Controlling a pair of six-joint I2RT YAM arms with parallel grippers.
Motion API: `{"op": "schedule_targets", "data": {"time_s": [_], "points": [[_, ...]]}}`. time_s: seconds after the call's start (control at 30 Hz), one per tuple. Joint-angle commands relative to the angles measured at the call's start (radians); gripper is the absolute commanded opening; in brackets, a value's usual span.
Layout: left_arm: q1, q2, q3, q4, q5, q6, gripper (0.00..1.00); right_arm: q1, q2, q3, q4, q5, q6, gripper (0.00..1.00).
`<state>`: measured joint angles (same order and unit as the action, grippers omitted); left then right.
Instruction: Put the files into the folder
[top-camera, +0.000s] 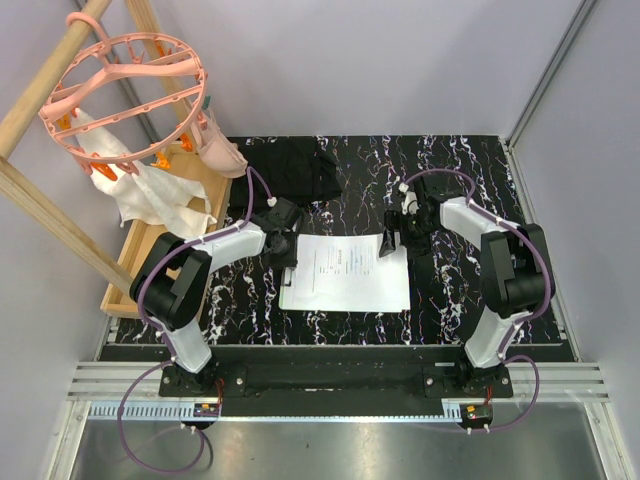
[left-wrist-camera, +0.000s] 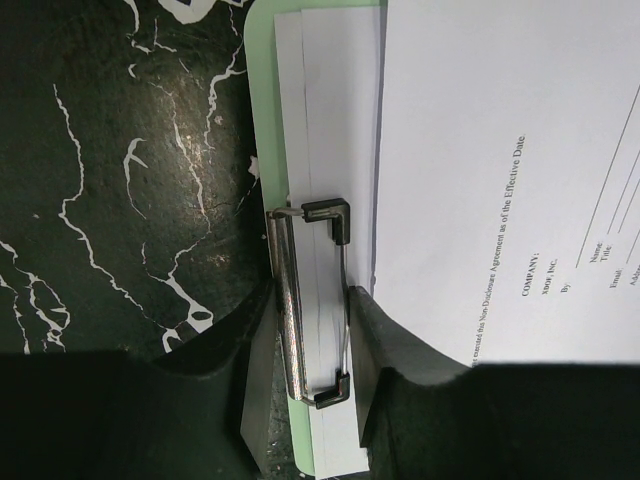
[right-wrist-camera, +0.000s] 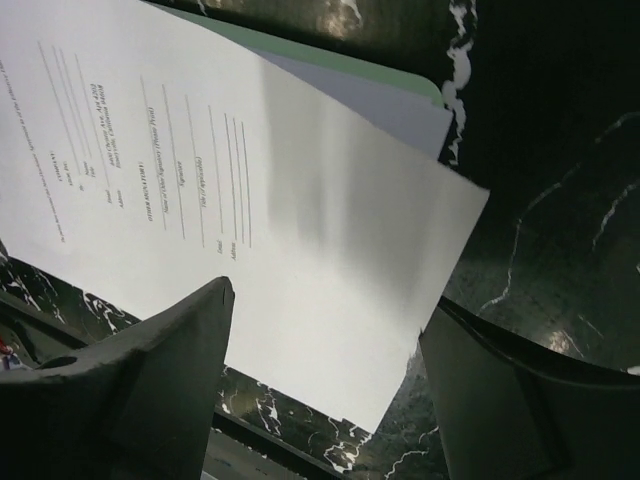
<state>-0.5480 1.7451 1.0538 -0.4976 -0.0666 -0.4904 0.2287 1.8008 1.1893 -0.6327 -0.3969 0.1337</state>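
Note:
The light-green folder (top-camera: 288, 296) lies flat mid-table with its metal clip (left-wrist-camera: 290, 290) at the left short edge. Blank white files (left-wrist-camera: 320, 120) sit under the clip. A printed file (top-camera: 350, 272) lies on top, skewed, its left edge beside the clip rather than under it. My left gripper (top-camera: 283, 232) straddles the clip, fingers pressed against both of its sides (left-wrist-camera: 312, 310). My right gripper (top-camera: 390, 240) hovers open over the printed file's far right corner (right-wrist-camera: 328, 300); the paper (right-wrist-camera: 200, 150) is free between the fingers, and the folder's green edge (right-wrist-camera: 330, 55) shows beyond.
Black fabric (top-camera: 290, 170) lies at the back, just behind the left gripper. A wooden tray (top-camera: 150, 250) with a white cloth (top-camera: 160, 195) stands left of the table, under a pink hanger ring (top-camera: 125, 95) on wooden poles. Grey walls enclose the black marbled table (top-camera: 450, 190).

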Motion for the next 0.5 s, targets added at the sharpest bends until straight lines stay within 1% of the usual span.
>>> {"op": "schedule_targets", "data": {"time_s": [0.0,0.1,0.23,0.3,0.37,0.43,0.47], "points": [[-0.003,0.033,-0.028,0.036,0.028,-0.016,0.31,-0.002,-0.084,-0.023,-0.01,0.07,0.023,0.83],[-0.001,0.031,-0.022,0.025,0.021,-0.019,0.39,-0.002,-0.072,-0.025,-0.006,0.063,0.02,0.82],[-0.001,0.048,-0.015,0.019,0.042,-0.02,0.43,-0.002,-0.063,-0.03,0.021,0.055,0.037,0.81],[-0.003,0.065,-0.023,0.031,0.062,-0.023,0.43,-0.002,-0.057,-0.027,0.033,0.029,0.043,0.81],[-0.001,0.068,-0.032,0.04,0.062,-0.025,0.34,-0.002,-0.058,-0.025,0.036,0.029,0.05,0.81],[-0.003,0.06,-0.043,0.05,0.062,-0.023,0.25,-0.002,-0.079,-0.026,0.034,0.07,0.056,0.82],[-0.003,0.053,-0.049,0.051,0.062,-0.022,0.22,-0.002,-0.089,-0.026,0.031,0.099,0.055,0.83]]}}
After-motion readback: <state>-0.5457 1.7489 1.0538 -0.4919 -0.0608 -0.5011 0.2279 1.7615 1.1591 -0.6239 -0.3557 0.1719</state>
